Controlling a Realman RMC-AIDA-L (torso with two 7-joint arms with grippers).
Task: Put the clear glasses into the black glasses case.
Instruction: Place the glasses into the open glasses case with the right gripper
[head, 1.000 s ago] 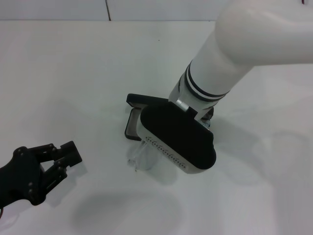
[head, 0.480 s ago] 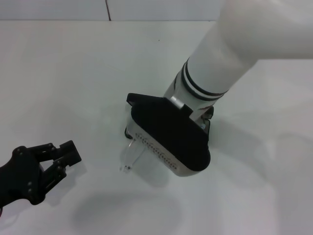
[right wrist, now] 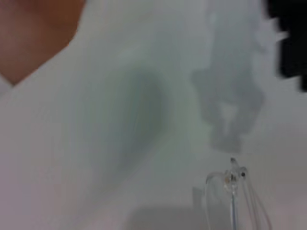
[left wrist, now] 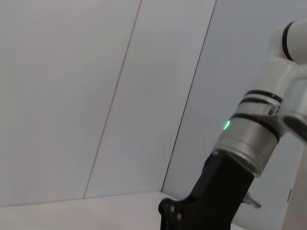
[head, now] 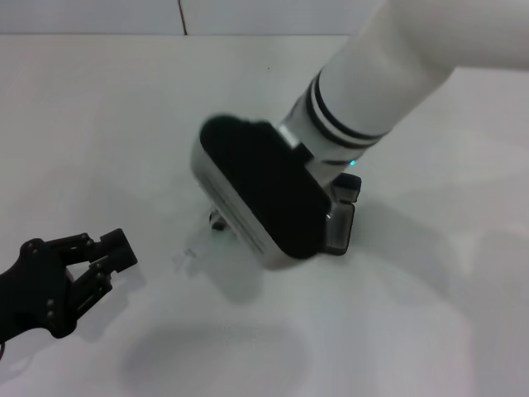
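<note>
The clear glasses [head: 195, 248] hang just above the white table, sticking out to the left from under my right arm's black wrist housing [head: 264, 194]. In the right wrist view the clear glasses [right wrist: 233, 194] show one hinge and the folded arms. They travel with the arm, so my right gripper, hidden under the housing, is shut on them. The black glasses case [head: 340, 223] lies open behind the housing; only its right end with the grey inside shows. My left gripper [head: 106, 265] is nearly shut and empty at the table's front left, well apart from both.
The white table [head: 124, 124] spreads out on all sides, with a wall seam at the back [head: 181, 16]. The thick white right forearm [head: 388, 74] crosses the upper right. In the left wrist view, that right arm [left wrist: 249, 139] stands with a green light on.
My right wrist has swung left and away, carrying the clear glasses leftward. The case's right end has come into view and its left end is now covered. The left gripper has stayed put.
</note>
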